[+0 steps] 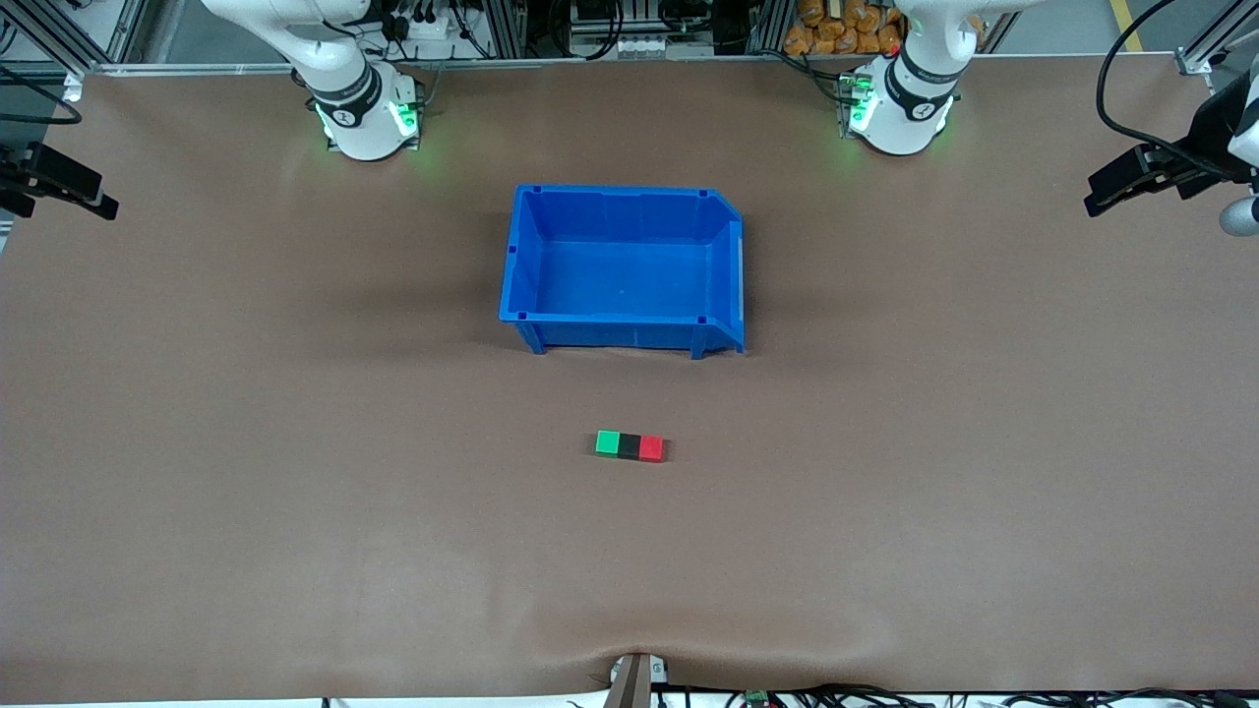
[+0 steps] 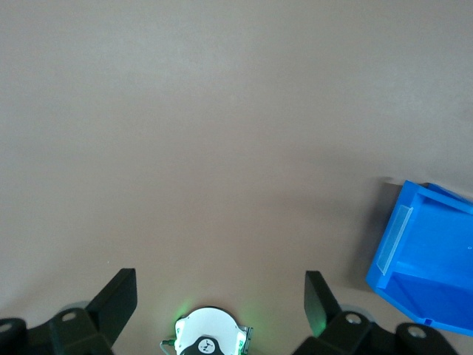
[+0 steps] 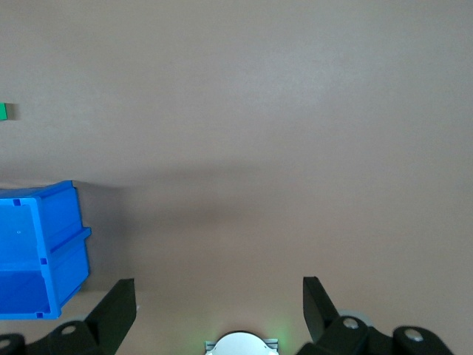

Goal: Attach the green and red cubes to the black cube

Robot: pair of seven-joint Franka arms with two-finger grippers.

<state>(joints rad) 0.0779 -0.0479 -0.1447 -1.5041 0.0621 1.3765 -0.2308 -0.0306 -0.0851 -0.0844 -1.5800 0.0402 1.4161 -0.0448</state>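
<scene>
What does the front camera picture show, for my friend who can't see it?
Three small cubes sit joined in a row on the brown table: the green cube, the black cube in the middle, then the red cube. A blue bin sits farther from the camera. The left claw and right claw wait at the table's ends.

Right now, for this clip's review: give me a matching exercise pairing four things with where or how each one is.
1. green cube
2. black cube
3. red cube
4. blue bin

A. middle of the row
B. row's end toward the left arm
C. farther from the front camera than the row
D. row's end toward the right arm

Pairs: 1-D, 2-A, 3-B, 4-C
</scene>
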